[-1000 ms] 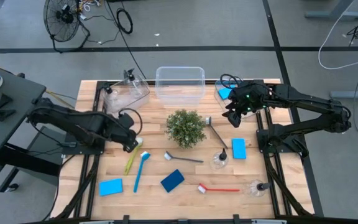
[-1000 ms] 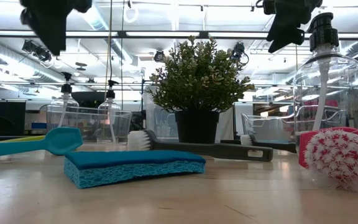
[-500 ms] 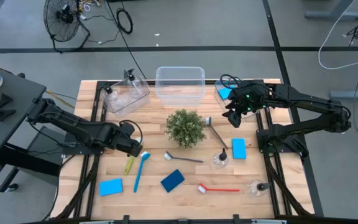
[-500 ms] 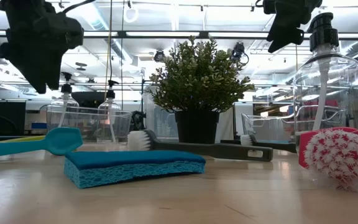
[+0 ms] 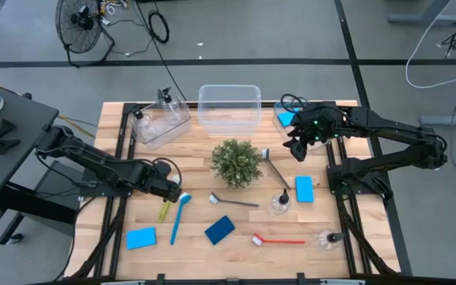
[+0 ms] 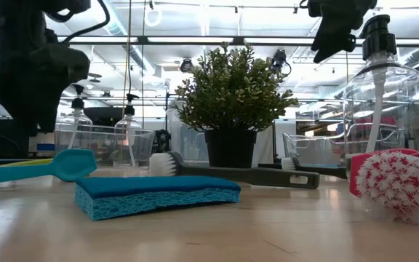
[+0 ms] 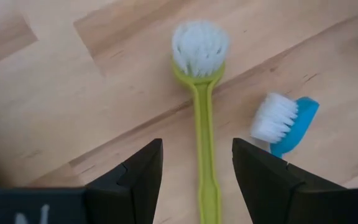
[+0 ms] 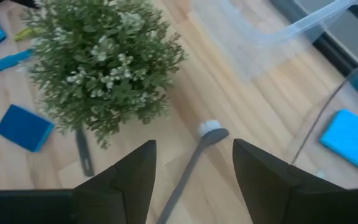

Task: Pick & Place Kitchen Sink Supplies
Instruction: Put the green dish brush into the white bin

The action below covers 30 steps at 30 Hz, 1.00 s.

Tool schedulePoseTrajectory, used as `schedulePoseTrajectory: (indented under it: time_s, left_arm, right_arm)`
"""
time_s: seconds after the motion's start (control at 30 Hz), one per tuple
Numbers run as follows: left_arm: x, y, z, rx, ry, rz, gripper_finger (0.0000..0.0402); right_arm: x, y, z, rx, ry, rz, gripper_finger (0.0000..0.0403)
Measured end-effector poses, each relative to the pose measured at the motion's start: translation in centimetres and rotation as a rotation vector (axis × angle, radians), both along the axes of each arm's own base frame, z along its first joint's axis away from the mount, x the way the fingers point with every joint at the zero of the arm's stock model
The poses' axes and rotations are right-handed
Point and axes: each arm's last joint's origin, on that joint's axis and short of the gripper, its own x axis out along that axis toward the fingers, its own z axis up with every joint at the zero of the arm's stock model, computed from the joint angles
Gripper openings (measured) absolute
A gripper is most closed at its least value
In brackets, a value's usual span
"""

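Observation:
A yellow dish brush [image 5: 165,209] lies flat on the wooden table beside a blue brush [image 5: 179,215]. My left gripper [image 5: 172,192] hangs just above the yellow brush, open. In the left wrist view its fingers [image 7: 138,174] stand on either side of the yellow handle [image 7: 205,155], pointing down, with a gap on each side. My right gripper [image 5: 298,149] is open and empty in the air at the back right, above a dark grey brush [image 8: 191,162]. Blue sponges [image 5: 141,237] [image 5: 219,229] [image 5: 304,188], a red brush [image 5: 279,240] and two clear bottles [image 5: 279,204] [image 5: 327,237] lie on the table.
A potted green plant [image 5: 236,162] stands mid-table. Three clear bins line the far edge: the left one [image 5: 163,123] holds two bottles, the middle one [image 5: 229,107] holds nothing, and the right one [image 5: 287,119] holds a blue sponge. A second grey brush [image 5: 232,201] lies near the plant.
My left gripper has moved toward the table's near edge and down, coming over the yellow brush. The brush and the other things have stayed where they were.

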Motion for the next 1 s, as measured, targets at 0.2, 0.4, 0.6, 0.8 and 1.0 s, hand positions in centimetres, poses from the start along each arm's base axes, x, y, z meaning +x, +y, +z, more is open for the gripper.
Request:
schedulePoseTrajectory:
  time_s: [0.2,0.4,0.6,0.8,1.0]
  left_arm:
    - [0.4,-0.1,0.0,0.002,-0.048,0.002,0.0197]
    - [0.9,-0.3,-0.9,-0.004,-0.014,0.02,0.0197]
    - [1.5,-0.6,-2.1,-0.006,0.034,-0.001,0.0197]
    - [2.0,-0.8,-3.1,-0.006,0.072,-0.002,0.0197]
    - [2.4,-0.9,-3.8,-0.004,0.091,-0.003,0.0197]
  right_arm:
    - [0.0,0.0,0.0,-0.011,0.003,-0.009,0.0213]
    - [0.0,0.0,0.0,-0.011,0.003,-0.009,0.0213]
    - [0.0,0.0,0.0,-0.011,0.003,-0.009,0.0213]
    - [0.0,0.0,0.0,-0.011,0.003,-0.009,0.0213]
    - [0.0,0.0,0.0,-0.011,0.003,-0.009,0.0213]
